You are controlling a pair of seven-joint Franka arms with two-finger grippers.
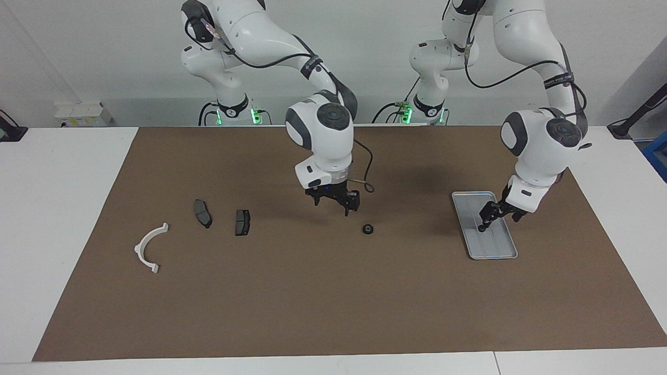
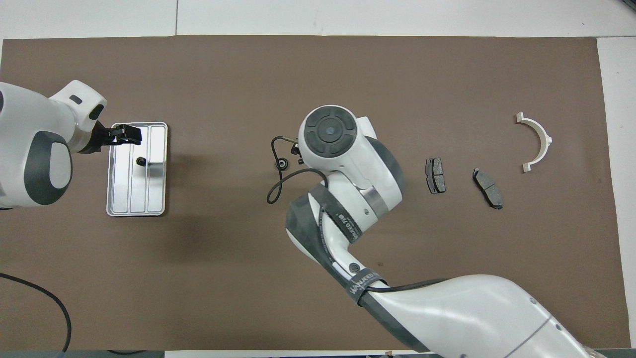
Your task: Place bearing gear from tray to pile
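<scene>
The bearing gear (image 1: pixel 368 229), a small black ring, lies on the brown mat near the table's middle, also in the overhead view (image 2: pixel 282 163). My right gripper (image 1: pixel 333 204) hangs open and empty well above the mat beside the gear, on its pile side; from overhead its own hand hides it. The silver tray (image 1: pixel 508 250) lies toward the left arm's end (image 2: pixel 156 199). My left gripper (image 1: pixel 499 221) is open over the tray, both fingertips well above it. The pile lies toward the right arm's end: a white half-ring bracket (image 1: pixel 148 247) and two dark pads (image 1: pixel 202 213) (image 1: pixel 242 222).
The brown mat (image 1: pixel 323 302) covers most of the white table. A thin black cable loop (image 2: pixel 274 191) hangs from the right hand over the mat next to the gear. A small dark spot (image 2: pixel 140 160) shows in the tray; I cannot tell what it is.
</scene>
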